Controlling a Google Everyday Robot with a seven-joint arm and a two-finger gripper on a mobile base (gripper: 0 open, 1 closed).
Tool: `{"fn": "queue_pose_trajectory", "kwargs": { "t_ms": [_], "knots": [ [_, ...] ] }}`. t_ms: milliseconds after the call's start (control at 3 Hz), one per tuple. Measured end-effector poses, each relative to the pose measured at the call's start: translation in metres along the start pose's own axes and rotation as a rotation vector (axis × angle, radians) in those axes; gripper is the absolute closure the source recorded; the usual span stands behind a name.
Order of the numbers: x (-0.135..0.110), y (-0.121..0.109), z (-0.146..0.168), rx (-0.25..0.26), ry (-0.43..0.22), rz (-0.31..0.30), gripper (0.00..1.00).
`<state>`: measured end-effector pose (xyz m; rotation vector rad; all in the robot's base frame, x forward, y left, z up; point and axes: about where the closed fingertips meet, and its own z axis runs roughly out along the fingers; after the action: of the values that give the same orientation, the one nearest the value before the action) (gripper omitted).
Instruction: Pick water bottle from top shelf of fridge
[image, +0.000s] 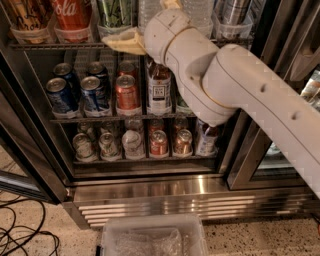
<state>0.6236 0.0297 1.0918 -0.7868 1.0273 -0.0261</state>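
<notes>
The fridge (190, 192) stands open in front of me. Its top shelf (55, 45), a wire rack with a thin front rail, carries clear plastic bins (29, 33) holding drinks. A clear water bottle (150, 11) stands in that row, partly hidden behind my white arm (235, 85). A second clear bottle (200, 11) stands to its right. My gripper (127, 41) is at the level of the shelf's front rail, just below and left of the water bottle, in front of a green can (114, 12).
Lower wire racks hold blue cans (60, 95), a red can (127, 92), a dark bottle (160, 87) and small cans (159, 142). A dark door frame (252, 135) stands right. A clear tub (152, 237) and cables (22, 235) lie on the floor.
</notes>
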Motion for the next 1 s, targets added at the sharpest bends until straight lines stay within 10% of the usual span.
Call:
{"fn": "queue_pose_trajectory", "kwargs": {
  "t_ms": [333,1000],
  "knots": [
    [0.0367,-0.0304,0.0388,0.12,0.021,-0.053,0.0],
    [0.0334,-0.0266,0.038,0.12,0.021,-0.053,0.0]
  ]
}}
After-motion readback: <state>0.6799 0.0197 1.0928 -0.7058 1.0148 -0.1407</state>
